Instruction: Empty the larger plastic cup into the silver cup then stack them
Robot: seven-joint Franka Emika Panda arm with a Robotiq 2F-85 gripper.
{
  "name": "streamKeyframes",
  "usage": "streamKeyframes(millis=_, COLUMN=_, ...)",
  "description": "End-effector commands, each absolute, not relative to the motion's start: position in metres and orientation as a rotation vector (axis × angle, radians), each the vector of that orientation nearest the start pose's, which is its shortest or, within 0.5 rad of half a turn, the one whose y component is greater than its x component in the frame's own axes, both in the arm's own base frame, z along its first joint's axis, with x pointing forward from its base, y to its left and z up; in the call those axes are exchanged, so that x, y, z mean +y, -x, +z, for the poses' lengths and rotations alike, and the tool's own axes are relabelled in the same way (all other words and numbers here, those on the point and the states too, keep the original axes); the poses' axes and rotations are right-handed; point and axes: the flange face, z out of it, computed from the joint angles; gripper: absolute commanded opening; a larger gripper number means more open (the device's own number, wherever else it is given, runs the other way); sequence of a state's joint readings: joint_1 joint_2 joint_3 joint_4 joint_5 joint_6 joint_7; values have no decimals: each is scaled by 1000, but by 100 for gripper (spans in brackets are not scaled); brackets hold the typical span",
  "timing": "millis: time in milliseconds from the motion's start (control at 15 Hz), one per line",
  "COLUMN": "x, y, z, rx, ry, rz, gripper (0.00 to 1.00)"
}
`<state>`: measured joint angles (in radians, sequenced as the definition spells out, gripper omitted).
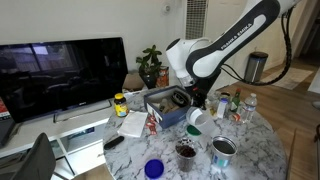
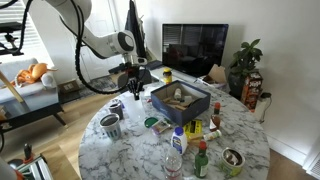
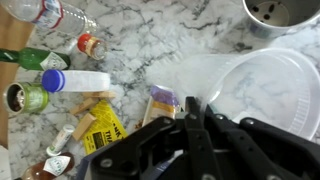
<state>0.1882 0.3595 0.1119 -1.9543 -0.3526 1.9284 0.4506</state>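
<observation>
- The gripper (image 3: 192, 108) enters the wrist view from the bottom edge. Its dark jaws are drawn tight on the rim of the plastic cup (image 3: 265, 95).
- The plastic cup is pale and translucent. In the wrist view it fills the right side, with its open mouth towards the camera and the marble table (image 3: 150, 50) showing through it.
- In an exterior view the plastic cup (image 1: 197, 118) hangs tipped on its side under the gripper (image 1: 193, 108), clear of the table (image 1: 262, 140).
- The silver cup (image 1: 222, 150) stands upright on the table, lower in that view than the plastic cup and a little to its right. The two cups are near each other but apart.
- In the wrist view the silver cup (image 3: 280, 15) sits at the top right corner, dark inside. It is just beyond the plastic cup's rim, not under it.
- A dark cup (image 1: 186, 150) with brownish contents stands just beside the silver cup. A small blue round thing lies farther along the table edge.
- A blue box (image 1: 165, 115) holding odds and ends sits behind the gripper.
- In the other exterior view the gripper (image 2: 132, 84) hangs near the table's far edge. The silver cup (image 2: 110, 125) is below it and the box (image 2: 185, 108) is to one side.
- On the left of the wrist view lie a white bottle (image 3: 78, 80) with a blue cap, a green bottle (image 3: 30, 58) and a yellow packet (image 3: 100, 125).
- Whether anything is inside the plastic cup cannot be told.
</observation>
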Motion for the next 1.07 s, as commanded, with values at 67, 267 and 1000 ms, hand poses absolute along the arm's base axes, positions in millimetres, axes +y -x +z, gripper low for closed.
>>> streamKeyframes(millis=67, x=127, y=-553, z=256, rx=-43, ry=3323, rz=337, gripper=1)
streamKeyframes(millis=267, x=115, y=-552, z=246, rx=-38, ry=3237, rz=273, gripper=1)
streamKeyframes(millis=1000, x=88, y=-545, z=215, rx=-109, ry=3011, rz=164, gripper=1)
